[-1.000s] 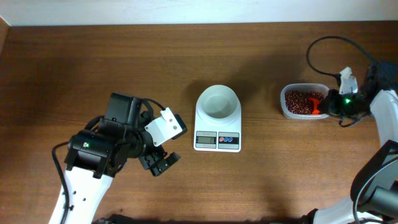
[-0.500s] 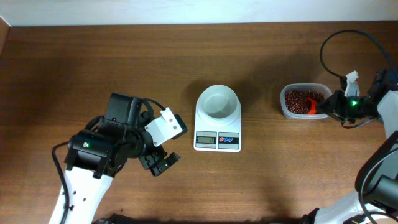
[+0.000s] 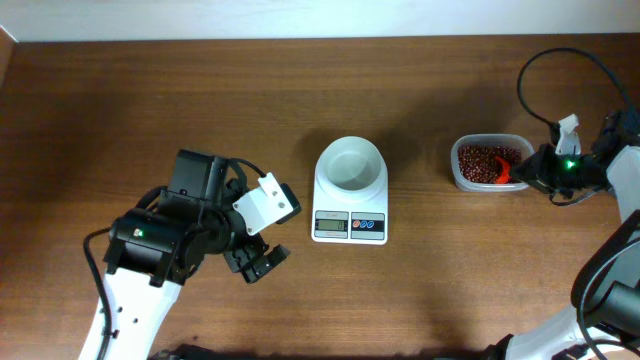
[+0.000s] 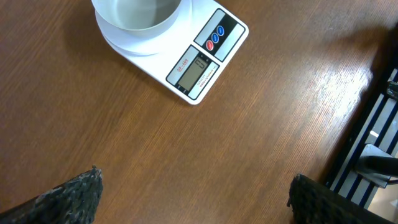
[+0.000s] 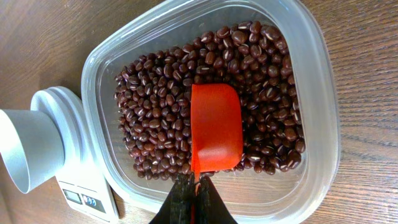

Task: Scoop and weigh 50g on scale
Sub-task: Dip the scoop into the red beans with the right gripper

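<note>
Wood bench (image 3: 300, 100) under everything. Left hand (image 3: 258, 262) sat on the near side, left of the scale (image 3: 350, 205), fingers spread fully wide, holding nothing. Right of the scale, a clear tub (image 3: 455, 175) held the beans (image 5: 155, 112). Right hand (image 5: 194, 194) was clamped tight on the orange scoop (image 5: 214, 127), which lay on the beans.

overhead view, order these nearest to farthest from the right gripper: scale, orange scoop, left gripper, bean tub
1. orange scoop, held by right gripper
2. bean tub, around the scoop
3. scale, table centre
4. left gripper, far left
</note>
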